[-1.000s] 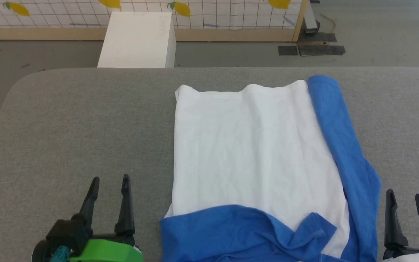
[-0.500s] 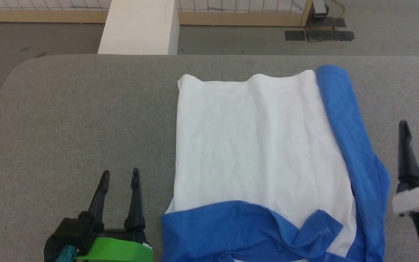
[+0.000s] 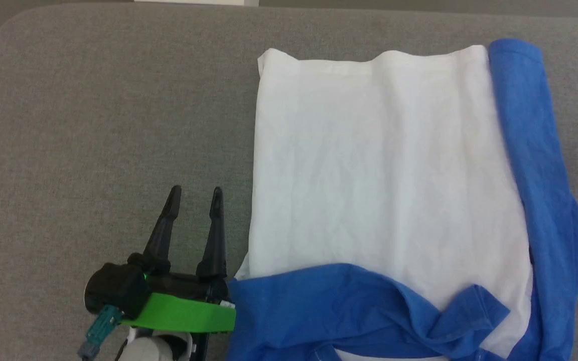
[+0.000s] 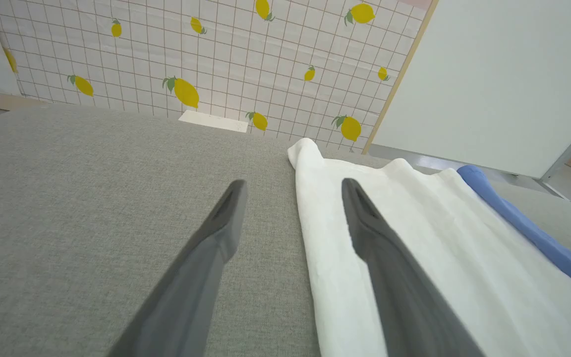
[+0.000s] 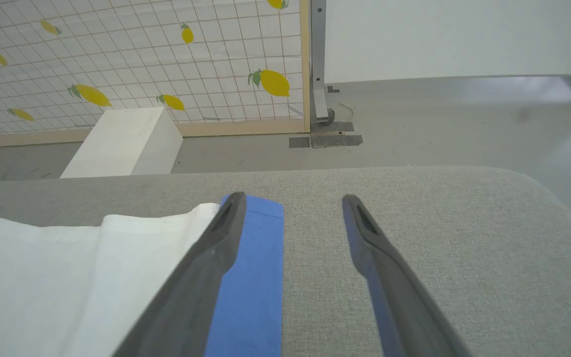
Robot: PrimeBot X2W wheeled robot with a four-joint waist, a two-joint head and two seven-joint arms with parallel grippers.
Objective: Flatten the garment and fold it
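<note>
The head camera has tipped downward, and the left gripper point(image 3: 196, 190) has edged closer to the garment point(image 3: 379, 160). Its fingers are spread wide and hold nothing; the white body lies flat on the grey table point(image 3: 93, 125), just beside its right finger. The right gripper point(image 5: 293, 198), also wide apart and empty, has its left finger over the blue sleeve point(image 5: 256, 277) and its right finger over bare table.

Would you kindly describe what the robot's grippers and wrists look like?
The left gripper has two long, tapering black fingers on a black body, a bright green band behind it, and a teal connector beside a white rounded wrist part. The right gripper shows matching dark grey fingers with a recessed slot near each tip.
</note>
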